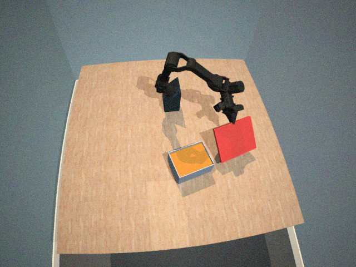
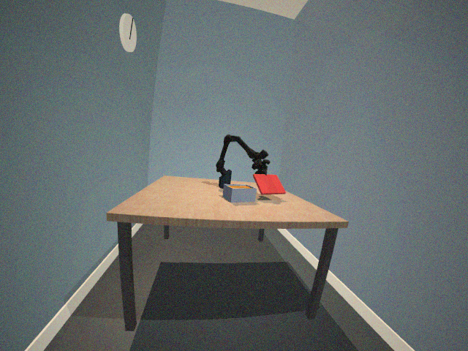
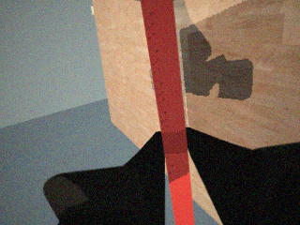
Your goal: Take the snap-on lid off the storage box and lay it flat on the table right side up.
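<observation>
The red lid [image 1: 235, 139] [image 2: 269, 184] is off the box and hangs tilted steeply above the table, to the right of the box. In the wrist view the lid [image 3: 165, 70] shows edge-on as a red strip between the dark fingers. My gripper [image 1: 233, 122] [image 3: 172, 134] is shut on the lid at its edge nearest the arm. The grey-blue storage box [image 1: 196, 173] [image 2: 240, 194] stands upright and open on the table, with an orange interior. The lid's lower edge appears above the table, with its shadow beneath.
The wooden table [image 1: 114, 172] [image 2: 181, 204] bears the box and the arm's dark base [image 1: 172, 100] [image 2: 224, 180] behind it. The table's right edge runs a short way to the right of the lid. Shadows of the arm and lid fall on the table.
</observation>
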